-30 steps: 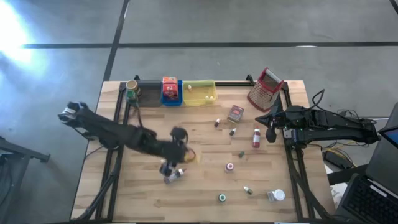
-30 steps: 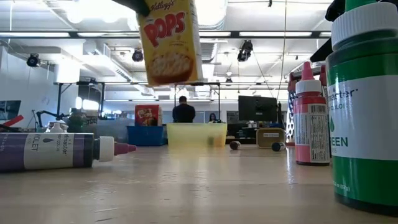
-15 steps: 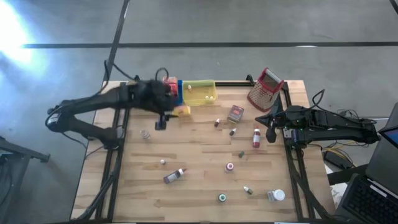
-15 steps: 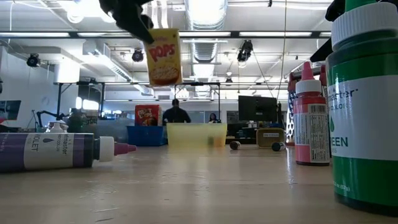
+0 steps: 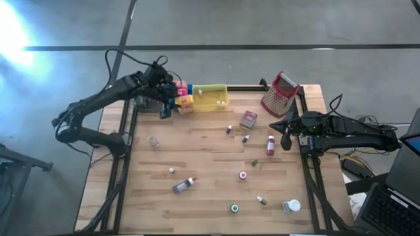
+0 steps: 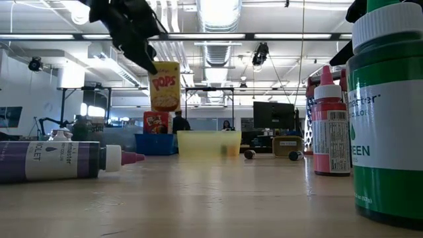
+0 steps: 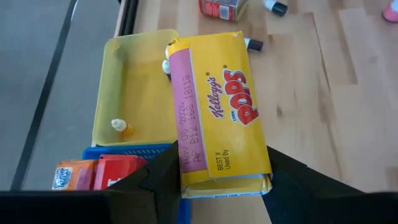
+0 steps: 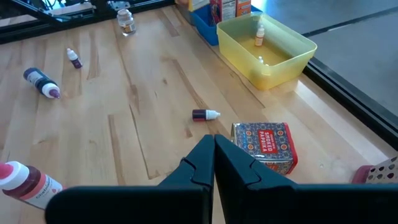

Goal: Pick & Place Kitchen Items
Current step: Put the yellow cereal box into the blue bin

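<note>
— While my left claw (image 5: pixel 172 103) hangs over the far-left stretch of the desk (image 5: pixel 210 164), what does it carry?

— It grips a yellow cereal box (image 7: pixel 219 113), one finger pressed on each side of the box's upper end. Seen from table height, the box (image 6: pixel 164 86) hangs upright in the air, clear of the wood.

— What lies beneath it?

— Past my fingers I see the yellow tray (image 7: pixel 134 87) with a tiny white-capped orange bottle (image 7: pixel 121 127) lying inside, and the blue tray (image 7: pixel 124 152) just beside it, holding a red box (image 7: pixel 121 169) and an orange one (image 7: pixel 67 174). From above, the box I hold (image 5: pixel 184 100) sits over the front of the blue tray.

— And your right claw (image 5: pixel 286 141)?

— Clenched on nothing, fingers pressed together, parked at the desk's right edge. Just ahead of it sits a patterned tin (image 8: pixel 264 145), and a small dark bottle with a white cap (image 8: pixel 205 114) lies near that.

— Anything else out there?

— The metal grater (image 5: pixel 280 94) stands at the far-right corner. A purple bottle (image 5: pixel 184 185) lies on its side on the near half, a red-capped bottle (image 5: pixel 270 145) rests close to my right claw, and a green-capped one (image 5: pixel 234 208) stands near the front edge.
</note>
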